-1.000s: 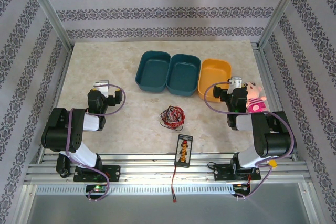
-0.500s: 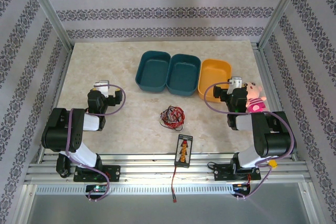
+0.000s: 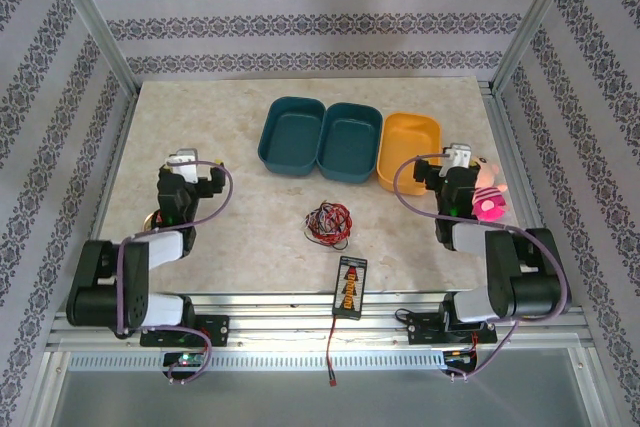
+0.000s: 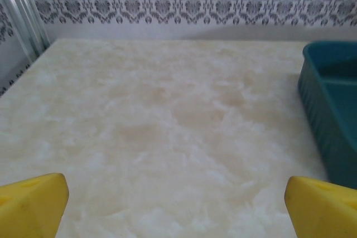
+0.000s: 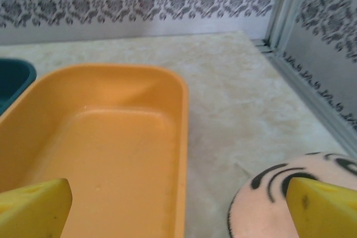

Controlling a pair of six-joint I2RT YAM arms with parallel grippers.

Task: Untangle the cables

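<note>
The cables [image 3: 328,223] lie knotted in one heap — left pincer [image 4: 177,204] and right pincer [image 5: 178,207] both gape wide, empty.

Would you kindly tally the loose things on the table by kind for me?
Teal bins: 2
Orange bin: 1
Cable tangle: 1
Black device with red lead: 1
Pink plush toy: 1
Round object partly hidden by the left arm: 1
Total: 7

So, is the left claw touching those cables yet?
Apart. The top view shows the left gripper off to one side of the cables, with a stretch of bare table between them.
</note>
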